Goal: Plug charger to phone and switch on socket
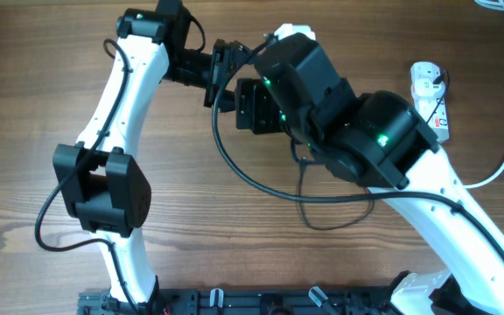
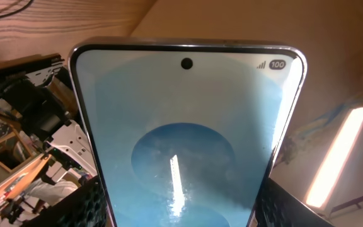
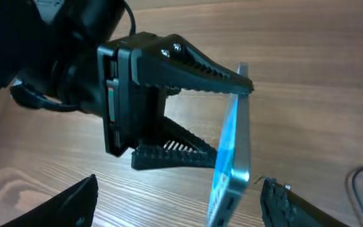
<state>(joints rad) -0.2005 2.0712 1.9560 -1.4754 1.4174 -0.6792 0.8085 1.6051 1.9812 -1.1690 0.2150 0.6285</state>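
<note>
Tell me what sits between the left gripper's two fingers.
The phone, clamped edge-on in the left gripper; the right wrist view shows it.

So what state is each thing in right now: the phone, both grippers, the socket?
Phone: screen lit, held off the table.
Left gripper: shut on the phone.
Right gripper: open, empty.
Socket: adapter plugged in; on or off, cannot tell.

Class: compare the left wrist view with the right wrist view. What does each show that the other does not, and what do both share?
Left wrist only: the phone face-on, its lit screen with a camera hole and a 100 battery mark. Right wrist only: the left gripper seen from the side, its fingers closed on the edge-on phone. Both: the phone held by that gripper.
</note>
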